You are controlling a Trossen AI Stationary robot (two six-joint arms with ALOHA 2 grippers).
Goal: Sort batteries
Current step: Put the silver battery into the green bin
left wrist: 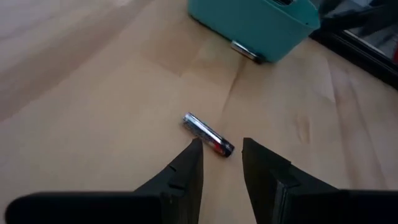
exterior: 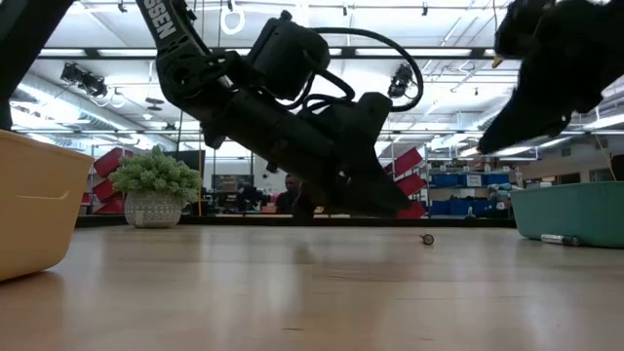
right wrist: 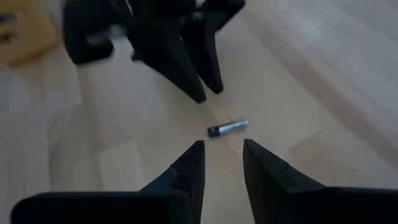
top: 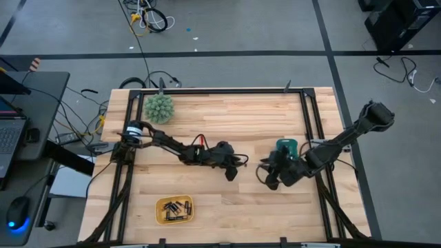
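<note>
One silvery battery (left wrist: 208, 135) with a dark end lies on its side on the wooden table, between my two grippers; it also shows in the right wrist view (right wrist: 227, 127) and the low view (exterior: 427, 238). My left gripper (left wrist: 221, 152) is open, its fingertips just short of the battery's dark end, a little above the table. My right gripper (right wrist: 222, 154) is open too and faces the battery from the opposite side, a short way off. More batteries lie in the yellow tray (top: 174, 209).
A teal tray (top: 286, 146) stands just beyond the right gripper, with another battery (left wrist: 245, 51) on the table at its base. A green potted plant sits at the far left. Black frame rails run along the table's edges.
</note>
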